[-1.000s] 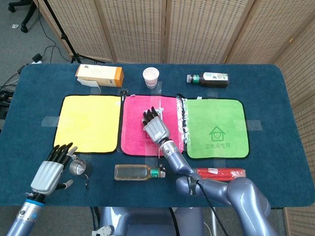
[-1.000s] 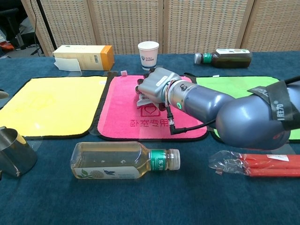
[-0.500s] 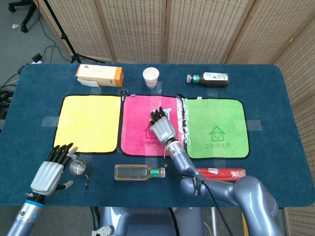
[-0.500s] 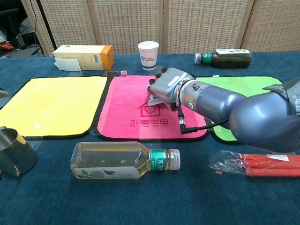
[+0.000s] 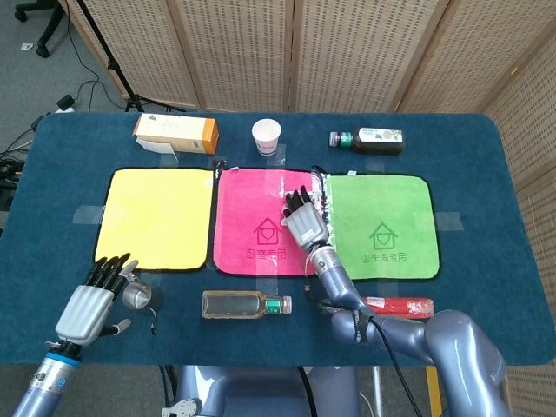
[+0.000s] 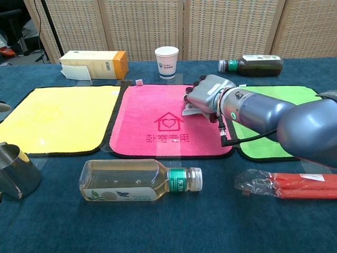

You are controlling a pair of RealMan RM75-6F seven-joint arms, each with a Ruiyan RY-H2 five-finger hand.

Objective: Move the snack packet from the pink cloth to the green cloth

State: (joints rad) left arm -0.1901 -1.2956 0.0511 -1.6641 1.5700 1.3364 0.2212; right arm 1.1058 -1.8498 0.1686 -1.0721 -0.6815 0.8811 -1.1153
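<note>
The pink cloth [image 5: 252,221] [image 6: 158,124] lies mid-table, with the green cloth [image 5: 382,224] [image 6: 276,97] to its right. My right hand [image 5: 306,222] [image 6: 206,96] hovers at the pink cloth's right edge, close to the green one, and grips the snack packet [image 6: 190,110]. Only a white corner of the packet shows below the fingers in the chest view; the hand hides it in the head view. My left hand [image 5: 88,304] is low at the front left with its fingers spread and empty, beside a small metal cup [image 5: 137,295] [image 6: 16,169].
A yellow cloth [image 5: 156,217] lies at the left. A tea bottle [image 5: 245,304] [image 6: 138,181] and a red-filled clear packet [image 5: 395,305] [image 6: 288,185] lie near the front edge. A box [image 5: 175,133], paper cup [image 5: 267,136] and dark bottle [image 5: 369,140] stand along the back.
My right hand has carried the snack packet rightward, from the middle of the pink cloth to its right edge. The left hand has not moved.
</note>
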